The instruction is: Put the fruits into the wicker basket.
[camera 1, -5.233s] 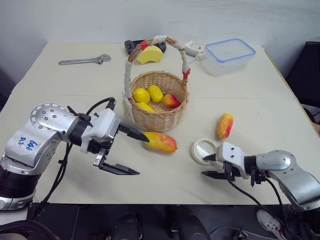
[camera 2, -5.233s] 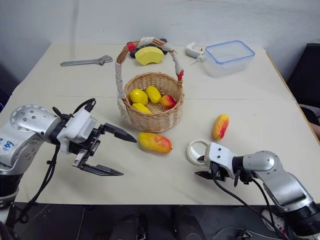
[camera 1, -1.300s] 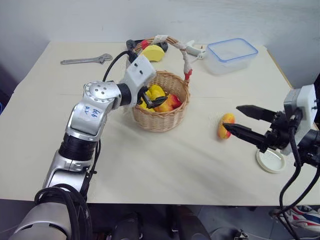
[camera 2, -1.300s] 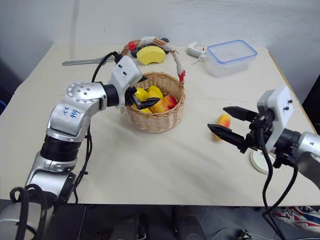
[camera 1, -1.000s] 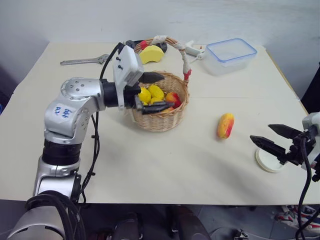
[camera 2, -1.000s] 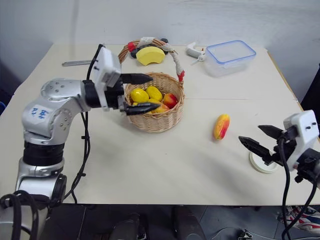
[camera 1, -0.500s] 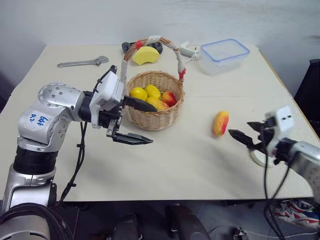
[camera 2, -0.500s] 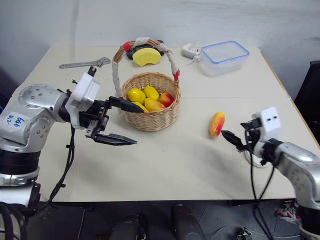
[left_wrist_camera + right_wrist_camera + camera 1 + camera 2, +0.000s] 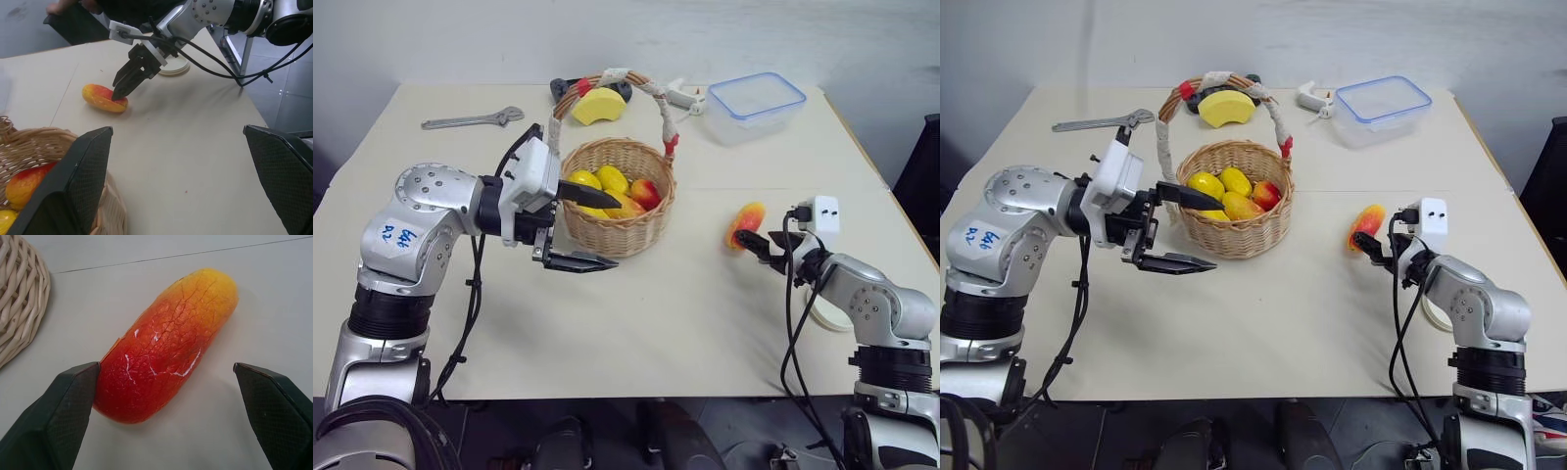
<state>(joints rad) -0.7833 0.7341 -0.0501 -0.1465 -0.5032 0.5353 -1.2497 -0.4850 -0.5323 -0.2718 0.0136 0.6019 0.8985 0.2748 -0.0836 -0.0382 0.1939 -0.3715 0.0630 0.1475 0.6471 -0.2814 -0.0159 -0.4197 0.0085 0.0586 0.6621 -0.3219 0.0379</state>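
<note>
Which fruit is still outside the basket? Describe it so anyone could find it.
Start at the round light-brown wicker basket mid-table and look toward the robot's right. On the bare beige tabletop lies one elongated yellow-orange mango with a red blush, just ahead of the open right tool. Its neighbours sit inside the basket.

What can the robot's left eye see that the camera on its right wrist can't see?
The left eye view takes in the wrench, the clear box, the yellow block, the lemons in the wicker basket, and the open left gripper beside it. The right wrist view gives the cracked skin on the mango's red end and the open right gripper straddling it. Both show the mango lying on the table and some basket weave.
</note>
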